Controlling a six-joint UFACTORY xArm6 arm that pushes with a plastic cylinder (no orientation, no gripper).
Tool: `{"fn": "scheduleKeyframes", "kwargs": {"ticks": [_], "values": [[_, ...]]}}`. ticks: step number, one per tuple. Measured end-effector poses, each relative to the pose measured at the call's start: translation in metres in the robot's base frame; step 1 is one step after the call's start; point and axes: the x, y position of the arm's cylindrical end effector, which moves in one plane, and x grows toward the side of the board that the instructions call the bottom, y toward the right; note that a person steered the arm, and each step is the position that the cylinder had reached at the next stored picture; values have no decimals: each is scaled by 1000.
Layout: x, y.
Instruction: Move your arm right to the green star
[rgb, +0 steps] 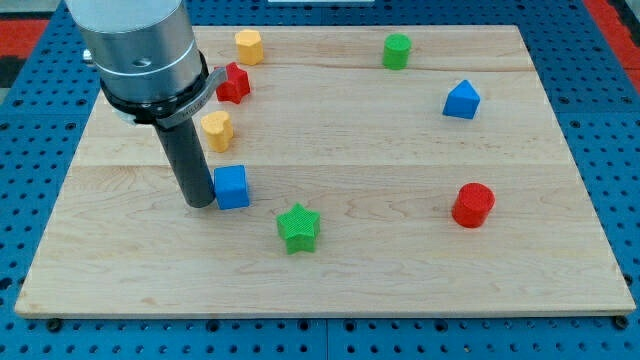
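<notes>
One green star lies lower-right of my tip.

A wooden board lies on a blue pegboard. On it sit a blue cube, two yellow blocks, a red block, a green cylinder, a blue block and a red cylinder.

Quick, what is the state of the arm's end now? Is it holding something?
No gripper here: my tip is a bare rod end holding nothing. It sits on the board right beside the blue cube, on its left. The green star is further to the view's right, untouched.
</notes>
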Motion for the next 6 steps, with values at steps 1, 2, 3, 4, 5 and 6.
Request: {"fn": "scheduleKeyframes", "kwargs": {"ticks": [1,2,3,4,5,6], "values": [[36,-6],[68,4],[83,21],[90,45],[96,90],[85,152]]}}
